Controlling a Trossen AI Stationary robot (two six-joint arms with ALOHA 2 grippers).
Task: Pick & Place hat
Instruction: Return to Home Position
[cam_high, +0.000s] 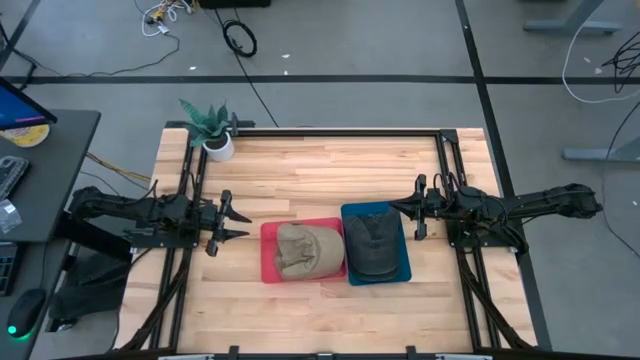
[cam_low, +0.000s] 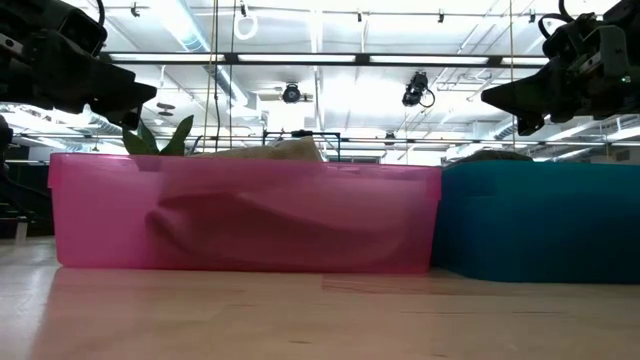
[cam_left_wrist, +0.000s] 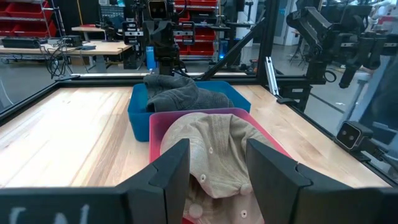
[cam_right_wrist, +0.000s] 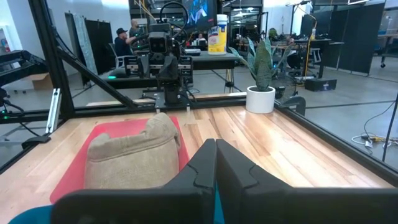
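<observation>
Caps binned: brown cap (cam_high: 308, 250) in red bin (cam_high: 267, 262), black cap (cam_high: 374, 243) in blue bin (cam_high: 404, 270). Left pincer (cam_high: 240, 223) apart beside red bin; right pincer (cam_high: 396, 208) together by blue bin.

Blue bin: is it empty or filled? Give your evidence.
Filled: a dark cap lies inside the blue bin, covering most of its floor.
</observation>
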